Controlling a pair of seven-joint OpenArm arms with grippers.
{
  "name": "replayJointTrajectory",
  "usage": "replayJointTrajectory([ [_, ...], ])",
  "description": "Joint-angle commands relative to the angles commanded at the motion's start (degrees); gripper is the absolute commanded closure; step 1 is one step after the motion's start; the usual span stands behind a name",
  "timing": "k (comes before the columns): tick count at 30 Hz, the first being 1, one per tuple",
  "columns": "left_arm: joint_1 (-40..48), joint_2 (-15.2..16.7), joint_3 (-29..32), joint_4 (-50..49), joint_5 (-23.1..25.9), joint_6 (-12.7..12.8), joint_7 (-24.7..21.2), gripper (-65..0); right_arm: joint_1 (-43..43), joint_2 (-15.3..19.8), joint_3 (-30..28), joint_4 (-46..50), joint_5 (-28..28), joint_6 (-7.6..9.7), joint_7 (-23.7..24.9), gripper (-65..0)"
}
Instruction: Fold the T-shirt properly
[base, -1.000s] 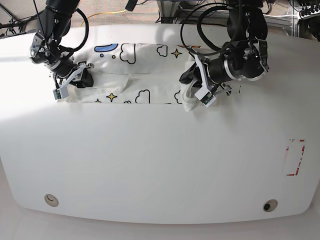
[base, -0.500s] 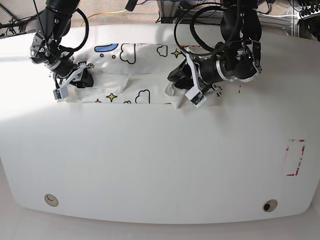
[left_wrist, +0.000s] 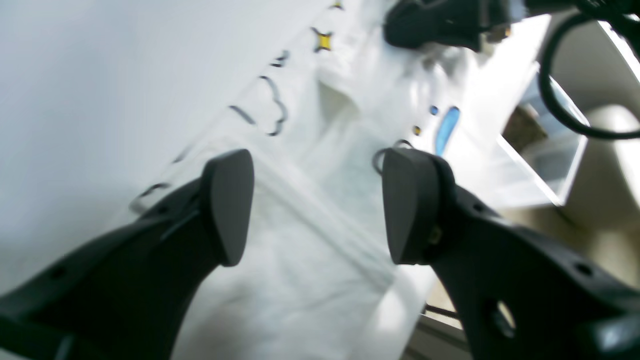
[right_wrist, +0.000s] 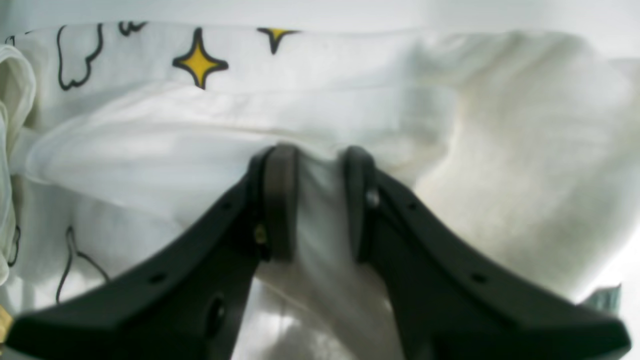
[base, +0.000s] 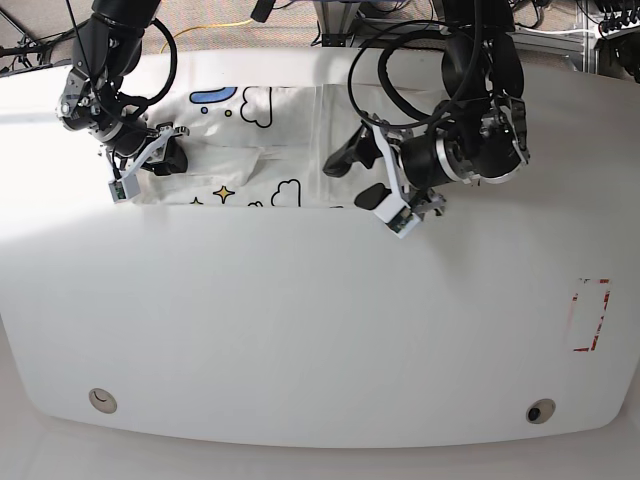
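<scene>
"Where's the shirt?"

"I've got the T-shirt (base: 290, 130) across the far part of the white table (base: 300, 330), reaching from the left in the base view to beneath my left arm (base: 465, 130). A layer of it ends in a straight edge near the middle, and wrinkles gather by my right arm (base: 115, 90)."

"And your left pincer?"

"My left pincer (left_wrist: 320, 207) is wide open — its two fingers stand well apart over the cloth, with nothing gripped between them."

"The right one?"

"The right pincer (right_wrist: 320, 200) looks closed on a bunched ridge of the shirt, though the close-up is soft right at the tips, so I'd call that likely rather than certain. Just beyond it I can see a yellow star (right_wrist: 200, 62)."

"Anything else on the table?"

"Red marks (base: 599, 315) at the right — and two round fittings, one near left (base: 102, 400), one near right."
</scene>
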Motion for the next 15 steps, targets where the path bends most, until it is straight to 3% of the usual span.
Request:
replayJointTrajectory([
  [3,1.23,-2.81,-2.90,-0.18,-0.18,0.00,-0.09,-33.1,0.88,0.00,0.35,3.08,0.00,0.00,-3.25,-17.0],
  [5,2.55,-4.84,-2.90,-0.26,-0.09,0.00,-0.18,-26.5,2.11,0.00,0.53,5.36,0.00,0.00,-5.63,-21.1],
  [9,5.45,-7.91,-2.90,-0.44,-0.26,0.00,-0.26,-17.4,2.55,0.00,1.41,10.46,2.11,0.00,-9.58,-40.1],
  [12,6.51,-8.26,-2.81,-0.53,0.09,0.00,-0.53,-10.8,3.34,0.44,5.27,11.34,7.74,0.00,-12.40,-56.9],
  [15,7.91,-8.26,-2.81,-0.53,0.09,0.00,-2.37,-5.1,4.04,0.53,10.11,11.25,11.60,0.00,-15.03,-65.0],
])
